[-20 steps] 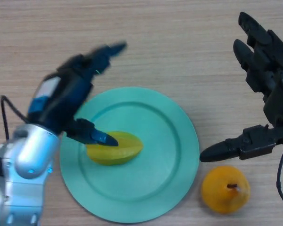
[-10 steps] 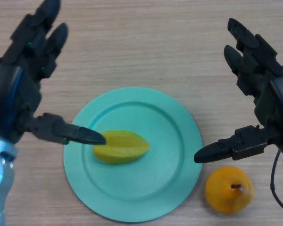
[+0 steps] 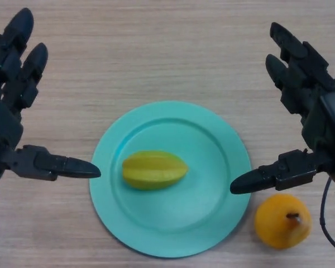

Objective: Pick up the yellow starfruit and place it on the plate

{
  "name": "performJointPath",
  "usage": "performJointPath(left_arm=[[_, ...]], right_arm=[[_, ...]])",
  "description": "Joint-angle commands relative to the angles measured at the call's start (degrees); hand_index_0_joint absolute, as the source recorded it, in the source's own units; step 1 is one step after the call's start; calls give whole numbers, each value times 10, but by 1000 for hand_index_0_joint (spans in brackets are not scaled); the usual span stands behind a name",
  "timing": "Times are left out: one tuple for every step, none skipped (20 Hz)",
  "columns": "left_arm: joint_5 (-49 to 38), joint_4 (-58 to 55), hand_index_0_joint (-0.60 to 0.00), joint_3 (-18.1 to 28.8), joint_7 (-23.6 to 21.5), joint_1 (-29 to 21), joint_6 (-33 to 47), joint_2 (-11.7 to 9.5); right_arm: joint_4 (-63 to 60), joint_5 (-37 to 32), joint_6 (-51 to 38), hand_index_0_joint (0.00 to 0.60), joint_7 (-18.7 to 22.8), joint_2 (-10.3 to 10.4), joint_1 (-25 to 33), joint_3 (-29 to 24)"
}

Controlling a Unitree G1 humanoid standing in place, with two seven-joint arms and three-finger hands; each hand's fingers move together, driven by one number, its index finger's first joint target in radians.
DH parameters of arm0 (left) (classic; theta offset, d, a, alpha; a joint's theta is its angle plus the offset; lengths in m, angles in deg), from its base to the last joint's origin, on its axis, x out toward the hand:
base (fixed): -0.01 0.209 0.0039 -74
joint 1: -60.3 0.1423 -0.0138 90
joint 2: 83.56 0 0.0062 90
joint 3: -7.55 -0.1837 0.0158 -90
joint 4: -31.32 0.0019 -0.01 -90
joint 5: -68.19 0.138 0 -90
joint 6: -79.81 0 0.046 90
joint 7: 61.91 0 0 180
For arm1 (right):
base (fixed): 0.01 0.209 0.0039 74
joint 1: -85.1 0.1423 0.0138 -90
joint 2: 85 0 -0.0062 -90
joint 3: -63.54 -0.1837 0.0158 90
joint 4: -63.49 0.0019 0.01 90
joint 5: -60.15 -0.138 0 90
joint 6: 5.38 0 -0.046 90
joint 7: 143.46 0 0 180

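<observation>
We see the left hand [image 3: 11,111] and right hand [image 3: 315,123] spread wide and holding nothing, flanking the green plate [image 3: 223,167] where the yellow starfruit [image 3: 154,170] lies, an orange fruit [image 3: 282,221] just beside the rim.

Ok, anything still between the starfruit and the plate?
No. The starfruit already lies on the plate, left of its middle, with nothing on or against it. Both hands are open and clear of it: left hand off the plate's left edge, right hand off its right, above the orange fruit.
</observation>
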Motion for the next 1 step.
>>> performJointPath(left_arm=[[1,-40,0,23,3,-10,66,-14]], right_arm=[[31,-25,-108,0,17,-4,20,-22]])
